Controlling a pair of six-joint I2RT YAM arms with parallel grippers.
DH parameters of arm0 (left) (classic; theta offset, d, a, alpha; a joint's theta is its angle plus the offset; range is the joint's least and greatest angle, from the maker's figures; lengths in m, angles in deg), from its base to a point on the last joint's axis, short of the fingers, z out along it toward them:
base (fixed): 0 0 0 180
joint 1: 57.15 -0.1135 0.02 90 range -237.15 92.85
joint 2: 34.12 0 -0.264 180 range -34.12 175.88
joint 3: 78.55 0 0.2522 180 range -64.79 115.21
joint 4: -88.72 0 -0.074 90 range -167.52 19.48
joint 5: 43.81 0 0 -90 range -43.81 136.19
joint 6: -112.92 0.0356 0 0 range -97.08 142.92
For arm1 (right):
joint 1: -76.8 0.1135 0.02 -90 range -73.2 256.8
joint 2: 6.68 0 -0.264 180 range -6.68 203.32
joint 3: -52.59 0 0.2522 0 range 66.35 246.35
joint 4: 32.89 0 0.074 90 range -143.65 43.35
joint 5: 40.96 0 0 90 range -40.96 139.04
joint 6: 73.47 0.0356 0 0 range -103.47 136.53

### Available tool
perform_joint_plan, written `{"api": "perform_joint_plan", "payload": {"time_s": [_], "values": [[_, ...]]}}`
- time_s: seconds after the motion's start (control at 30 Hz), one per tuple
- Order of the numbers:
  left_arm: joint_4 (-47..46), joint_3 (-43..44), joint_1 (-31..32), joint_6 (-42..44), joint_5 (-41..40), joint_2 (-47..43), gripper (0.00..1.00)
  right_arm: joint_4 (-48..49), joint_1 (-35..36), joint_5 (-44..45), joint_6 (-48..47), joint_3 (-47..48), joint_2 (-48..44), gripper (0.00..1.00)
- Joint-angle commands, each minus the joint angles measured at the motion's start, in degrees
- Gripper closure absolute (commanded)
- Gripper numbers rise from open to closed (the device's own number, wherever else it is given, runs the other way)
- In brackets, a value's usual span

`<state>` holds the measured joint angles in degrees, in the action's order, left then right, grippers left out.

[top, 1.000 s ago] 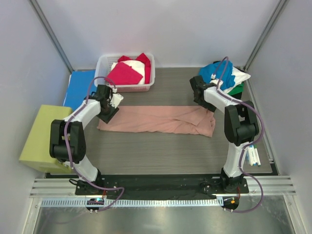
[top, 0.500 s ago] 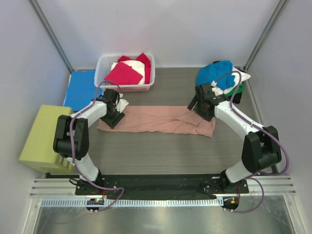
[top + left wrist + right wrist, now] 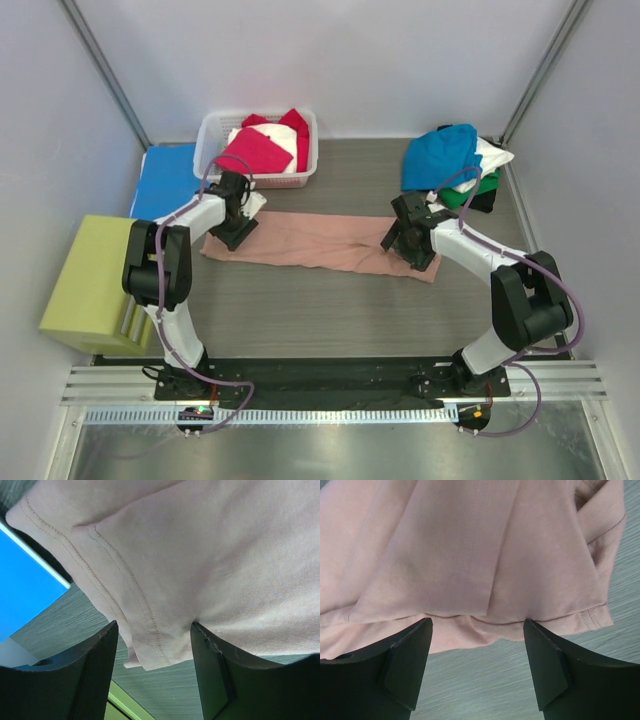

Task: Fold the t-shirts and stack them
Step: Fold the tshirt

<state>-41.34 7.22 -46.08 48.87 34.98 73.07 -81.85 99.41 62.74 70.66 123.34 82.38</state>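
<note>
Dusty-pink t-shirt (image 3: 320, 240): folded strip, flat on the table just nearward of basket (image 3: 208, 128). Left gripper (image 3: 155, 630): jaws apart, at the strip end nearest the basket. Right gripper (image 3: 477, 625): jaws apart, at the end farthest from the basket.

Wide bare table (image 3: 330, 310) in front of the pink t-shirt (image 3: 320, 242), white basket (image 3: 285, 181) close behind its left end, t-shirt pile (image 3: 450, 158) behind its right end, open gap between them, blue folder (image 3: 165, 180) and yellow-green box (image 3: 90, 280) closing the left side.
</note>
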Motion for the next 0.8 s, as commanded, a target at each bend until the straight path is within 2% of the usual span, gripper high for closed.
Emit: {"api": "perform_joint_plan", "payload": {"time_s": [0.0,0.27,0.53,0.77], "values": [[0.11,0.42,-0.35,0.67,-0.22,-2.42,0.39,1.45,0.42,4.32,0.89,-0.65,2.0,0.21],[-1.73,-6.08,-1.31,2.26,-1.1,-5.95,0.41,3.65,0.33,5.03,2.47,-5.75,3.32,0.25],[-2.44,-7.85,-3.69,3.31,-0.84,-8.32,0.41,-3.29,-0.19,12.05,1.6,-7.25,-2.91,0.26],[-1.73,-9.07,-3.78,1.38,1.79,-8.93,0.43,-5.58,-3.27,10.48,-2.88,-7.68,-4.51,0.25]]}}
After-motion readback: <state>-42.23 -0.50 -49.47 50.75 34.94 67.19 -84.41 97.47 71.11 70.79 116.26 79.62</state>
